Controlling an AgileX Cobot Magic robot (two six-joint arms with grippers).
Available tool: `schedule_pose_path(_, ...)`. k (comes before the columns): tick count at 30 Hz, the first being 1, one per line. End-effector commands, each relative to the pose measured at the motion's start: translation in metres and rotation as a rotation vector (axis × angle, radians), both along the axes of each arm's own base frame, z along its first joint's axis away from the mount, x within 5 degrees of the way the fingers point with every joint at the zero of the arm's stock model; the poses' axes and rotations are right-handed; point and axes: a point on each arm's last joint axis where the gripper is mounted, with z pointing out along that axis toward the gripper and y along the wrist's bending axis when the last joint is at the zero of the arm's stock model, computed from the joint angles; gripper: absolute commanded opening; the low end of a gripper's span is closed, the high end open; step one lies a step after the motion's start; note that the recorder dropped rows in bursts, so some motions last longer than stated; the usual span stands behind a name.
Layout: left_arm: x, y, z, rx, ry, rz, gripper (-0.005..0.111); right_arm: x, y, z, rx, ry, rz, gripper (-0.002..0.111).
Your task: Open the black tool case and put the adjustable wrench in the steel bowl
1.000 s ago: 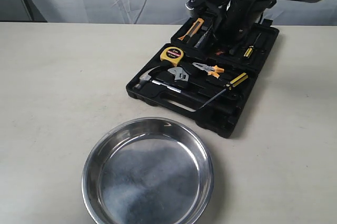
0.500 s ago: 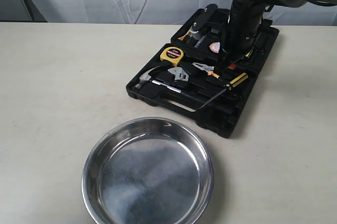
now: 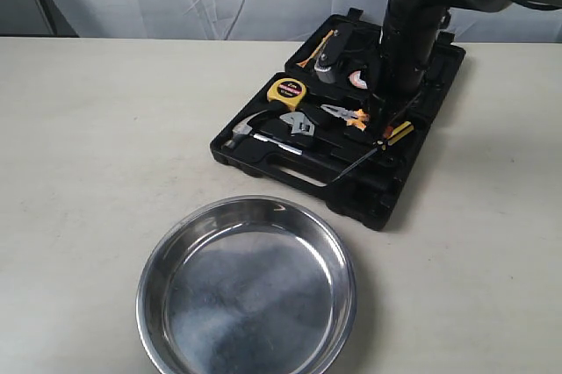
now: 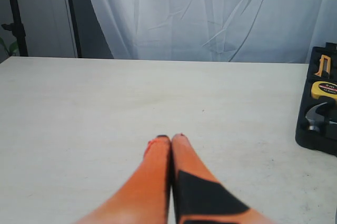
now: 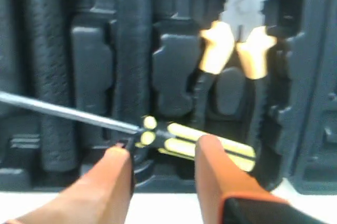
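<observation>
The black tool case [image 3: 369,190] lies open and flat on the table, lid half at the back. The adjustable wrench [image 3: 296,125] rests in its slot in the front half, between the tape measure [image 3: 285,89] and the case handle. The steel bowl [image 3: 250,295] sits empty in front of the case. My right gripper [image 3: 381,122] is low over the right part of the case, open [image 5: 162,148], above a yellow-black screwdriver handle [image 5: 216,142]. The wrench does not show in the right wrist view. My left gripper [image 4: 171,138] is shut on nothing, over bare table left of the case [image 4: 316,134].
A hammer [image 3: 250,131], pliers [image 3: 347,115] and a screwdriver [image 3: 392,134] lie in the front half of the case. More tools sit in the lid half, including a utility knife [image 3: 318,47]. A white curtain hangs behind the table.
My right arm has come down from the lid half toward the front half, ending over the screwdriver and pliers. Case, wrench and bowl have not moved.
</observation>
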Motion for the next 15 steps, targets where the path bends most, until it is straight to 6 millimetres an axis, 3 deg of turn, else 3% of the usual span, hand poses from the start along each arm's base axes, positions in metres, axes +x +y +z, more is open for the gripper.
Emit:
schedule_pose_path(1,0.0,0.0,0.0,0.006,-0.01,0.002,0.0,-0.01,0.004,0.001,0.05,0.105,0.186,0.038)
schedule_pose_path(10,0.0,0.0,0.0,0.006,-0.01,0.002,0.0,-0.012,0.013,0.0,0.136,0.1,0.474,0.044)
schedule_pose_path(15,0.0,0.0,0.0,0.006,-0.01,0.002,0.0,-0.009,0.014,-0.017,0.13,0.12,0.498,0.048)
